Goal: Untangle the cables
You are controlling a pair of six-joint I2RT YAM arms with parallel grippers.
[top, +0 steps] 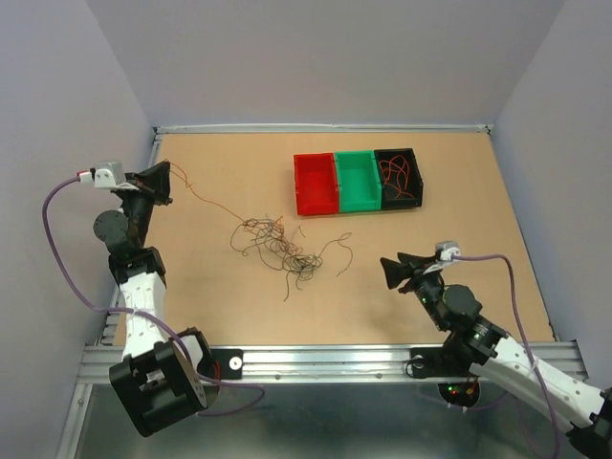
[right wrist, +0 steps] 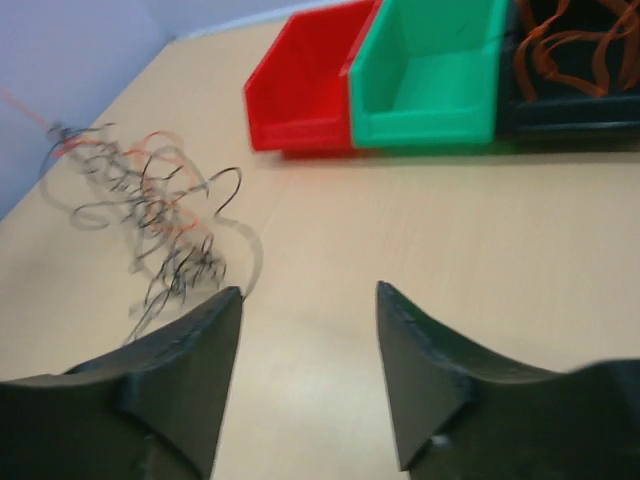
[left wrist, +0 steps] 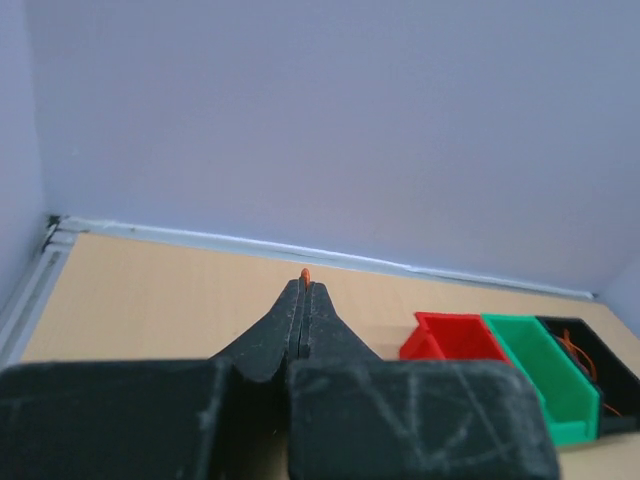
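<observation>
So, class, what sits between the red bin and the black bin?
The green bin, flanked by the red bin and black bin; clearest in the top view.

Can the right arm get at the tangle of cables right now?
Probably yes: the right arm holds its jaws open and empty, and only bare table lies between them and the tangle of cables.

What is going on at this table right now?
The left gripper is shut on the end of one red-orange wire, raised near the table's far left corner. That wire runs down to the tangle of wires in the middle. The right gripper is open and empty, facing the tangle from the right. At the far side, the red bin and green bin look empty, and the black bin holds a few orange wires.
</observation>
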